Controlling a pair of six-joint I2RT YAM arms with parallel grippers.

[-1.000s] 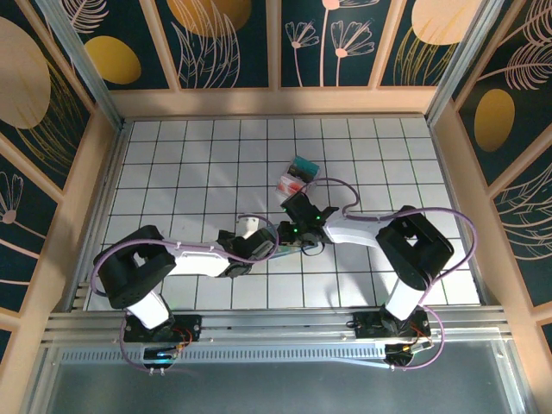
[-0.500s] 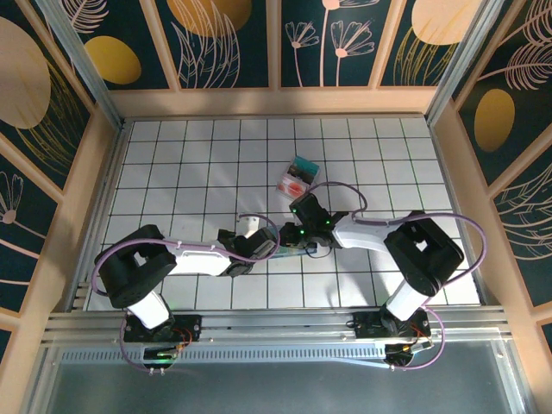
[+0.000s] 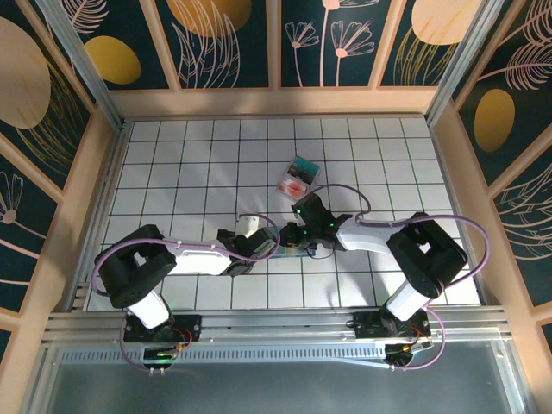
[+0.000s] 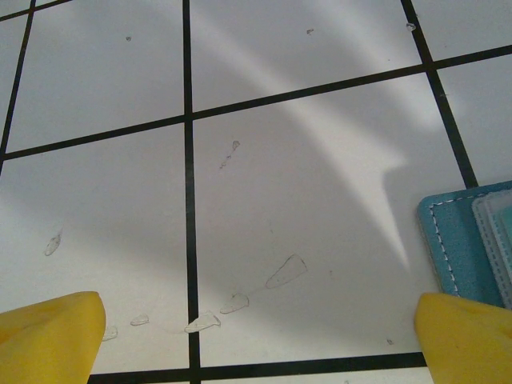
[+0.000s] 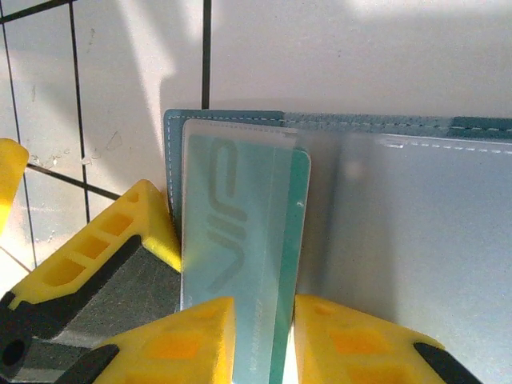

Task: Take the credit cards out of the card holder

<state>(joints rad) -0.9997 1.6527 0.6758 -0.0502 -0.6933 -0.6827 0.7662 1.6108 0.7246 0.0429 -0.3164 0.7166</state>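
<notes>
Right pincer (image 5: 264,340): two yellow fingers drawn close with a narrow gap between them, tips over the near short end of a teal card (image 5: 240,232). Whether they pinch the card, press on it or hover just above it cannot be told.

The teal card sits in a clear pocket of the card holder (image 5: 384,232), its long axis running straight away from the right pincer, with pale lettering along that axis. The slate-blue card holder lies open and flat on the tabletop (image 3: 172,172). Its long axis runs crosswise to the right pincer, and its stitched far edge is beyond the card.

Left pincer (image 4: 256,344): spread wide, gripping nothing. The holder's corner lies just beside its right finger, and bare tile shows between the fingers. From the right wrist, one of the left pincer's fingers (image 5: 136,224) stands against the holder's left edge.

Beyond the right pincer, well apart from the holder, a second teal card (image 3: 304,165) and a whitish-pink card (image 3: 293,184) with a red blotch lie together.

The tabletop is white tile with black grid lines, lightly smudged near the left pincer. Open tiles reach beyond and to both sides of the two pincers, up to wood-framed dark walls (image 3: 224,43) painted with golden leaves and flowers
</notes>
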